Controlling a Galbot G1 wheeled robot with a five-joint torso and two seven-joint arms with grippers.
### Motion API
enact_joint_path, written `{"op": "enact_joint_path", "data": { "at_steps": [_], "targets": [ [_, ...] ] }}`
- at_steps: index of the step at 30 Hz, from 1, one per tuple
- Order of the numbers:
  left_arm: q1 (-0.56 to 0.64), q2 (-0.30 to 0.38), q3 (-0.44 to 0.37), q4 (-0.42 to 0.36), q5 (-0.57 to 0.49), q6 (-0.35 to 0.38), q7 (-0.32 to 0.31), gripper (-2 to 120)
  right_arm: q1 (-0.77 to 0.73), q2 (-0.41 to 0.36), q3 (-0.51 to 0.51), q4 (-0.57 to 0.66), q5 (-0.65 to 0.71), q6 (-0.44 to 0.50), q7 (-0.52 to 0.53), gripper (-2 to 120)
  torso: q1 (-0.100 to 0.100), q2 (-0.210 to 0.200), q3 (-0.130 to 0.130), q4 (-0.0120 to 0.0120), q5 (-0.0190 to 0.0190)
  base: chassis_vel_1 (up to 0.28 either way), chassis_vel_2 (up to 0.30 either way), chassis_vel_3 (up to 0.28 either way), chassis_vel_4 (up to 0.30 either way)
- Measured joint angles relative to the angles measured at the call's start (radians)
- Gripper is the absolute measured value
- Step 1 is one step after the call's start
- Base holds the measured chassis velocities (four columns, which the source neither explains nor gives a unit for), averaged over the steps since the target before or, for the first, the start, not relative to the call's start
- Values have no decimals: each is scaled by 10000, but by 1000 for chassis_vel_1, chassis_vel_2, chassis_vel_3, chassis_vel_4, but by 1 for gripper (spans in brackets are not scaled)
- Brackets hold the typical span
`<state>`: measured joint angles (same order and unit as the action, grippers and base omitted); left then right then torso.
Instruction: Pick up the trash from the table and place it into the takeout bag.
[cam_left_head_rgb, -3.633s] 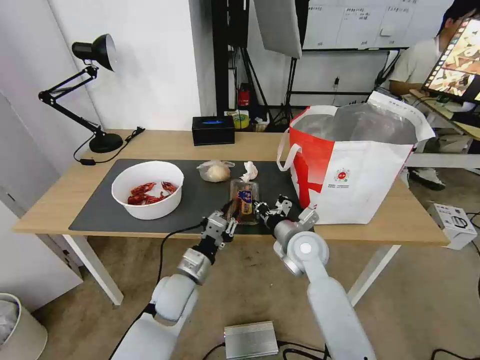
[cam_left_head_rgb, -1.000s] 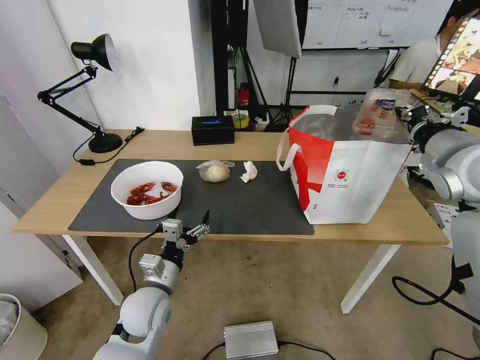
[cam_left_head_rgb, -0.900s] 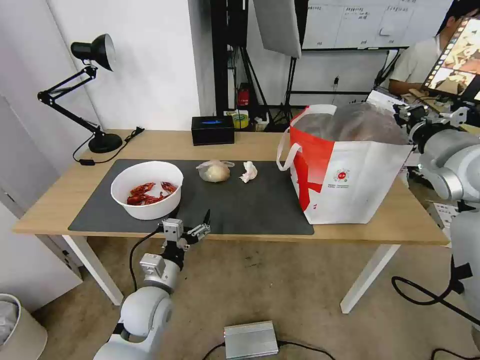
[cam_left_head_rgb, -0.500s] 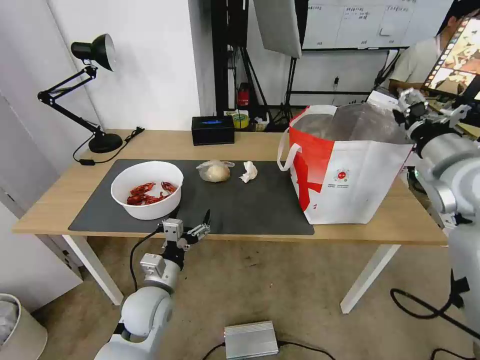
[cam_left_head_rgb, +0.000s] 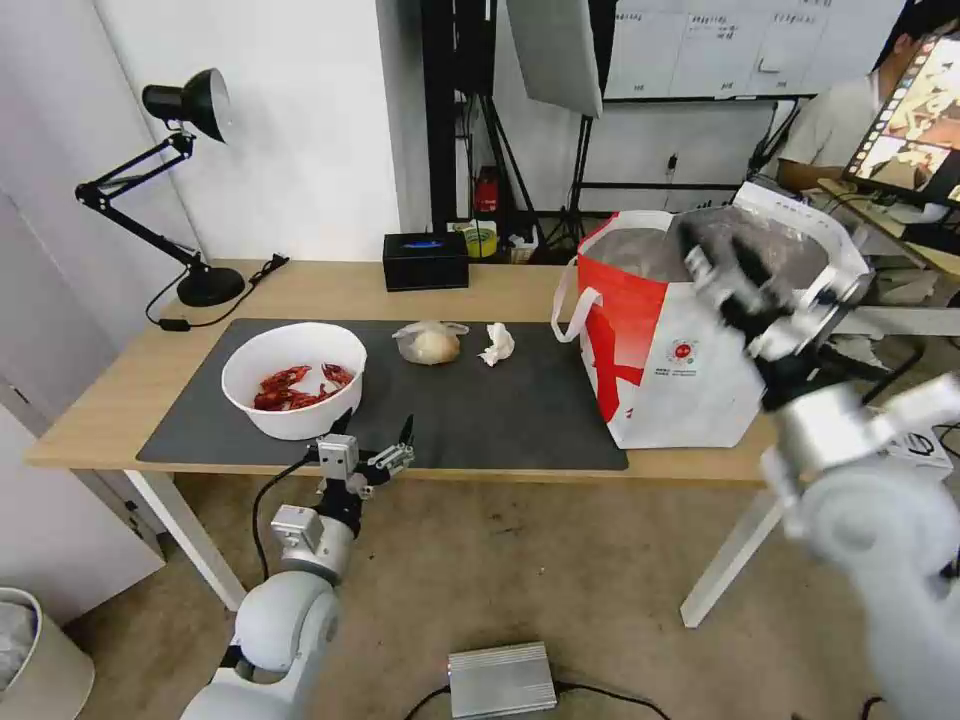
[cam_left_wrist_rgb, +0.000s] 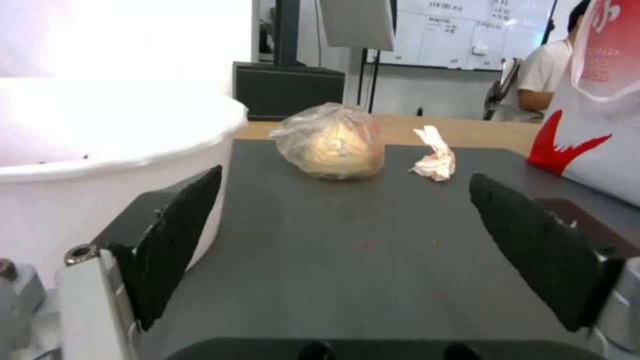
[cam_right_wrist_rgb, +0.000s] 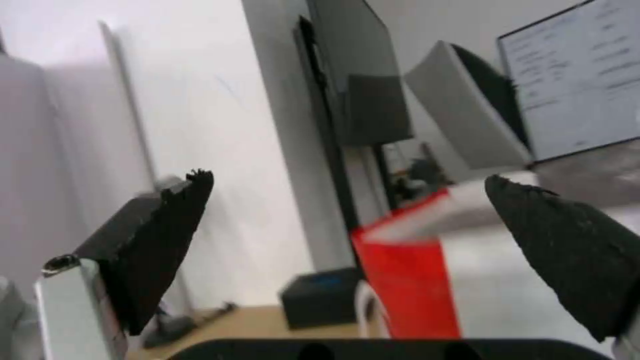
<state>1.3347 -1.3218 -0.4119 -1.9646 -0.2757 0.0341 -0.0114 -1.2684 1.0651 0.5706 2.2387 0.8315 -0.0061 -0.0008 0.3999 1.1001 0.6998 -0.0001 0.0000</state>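
On the table's (cam_left_head_rgb: 330, 285) dark mat (cam_left_head_rgb: 500, 410) stand a white bowl of red crayfish shells (cam_left_head_rgb: 295, 378), a clear bag with a beige lump (cam_left_head_rgb: 430, 343) and a crumpled white tissue (cam_left_head_rgb: 498, 343). The takeout bag (cam_left_head_rgb: 680, 370) stands open at the right end. My left gripper (cam_left_head_rgb: 377, 425) hovers open at the table's front edge, beside the bowl (cam_left_wrist_rgb: 100, 160), facing the lump bag (cam_left_wrist_rgb: 331, 141) and tissue (cam_left_wrist_rgb: 432, 160). My right gripper (cam_left_head_rgb: 728, 268) is open and empty in front of the takeout bag's upper part (cam_right_wrist_rgb: 413, 280).
A black desk lamp (cam_left_head_rgb: 185, 110) stands at the back left corner and a small black box (cam_left_head_rgb: 427, 260) at the back edge. A silver box (cam_left_head_rgb: 500, 680) lies on the floor in front of the table. A person sits far right behind the bag.
The right gripper let go of the clear clamshell tray over the bag, then swung down and leftward in front of the bag. The left gripper pulled back left to the bowl earlier and now drifts slowly.
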Motion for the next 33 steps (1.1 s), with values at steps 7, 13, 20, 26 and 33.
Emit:
{"op": "enact_joint_path", "data": {
  "at_steps": [7,13,20,26,33],
  "targets": [
    [146,56,-341,-62,7,55,159,100,-1041,853,-192,-402,-2304,508,290,100,0,0,0,2,-3,0,0,0,0],
    [538,179,-681,-267,91,106,253,100,-1904,1624,-546,-1271,-4266,1274,505,100,0,-1,1,1,-1,0,0,0,0],
    [1091,342,-1168,-444,104,112,505,100,-2625,2201,-924,-1543,-4930,1665,521,100,-1,-1,1,2,-2,0,0,0,0],
    [1217,317,-1371,-444,107,85,633,100,-2730,2467,-1239,-1790,-5235,1824,494,100,-1,-1,1,2,0,0,0,0,0],
    [1168,255,-1331,-432,107,84,646,100,-2450,2417,-1550,-1874,-5001,1670,496,100,0,-1,2,1,0,0,0,0,0]
  ]
}}
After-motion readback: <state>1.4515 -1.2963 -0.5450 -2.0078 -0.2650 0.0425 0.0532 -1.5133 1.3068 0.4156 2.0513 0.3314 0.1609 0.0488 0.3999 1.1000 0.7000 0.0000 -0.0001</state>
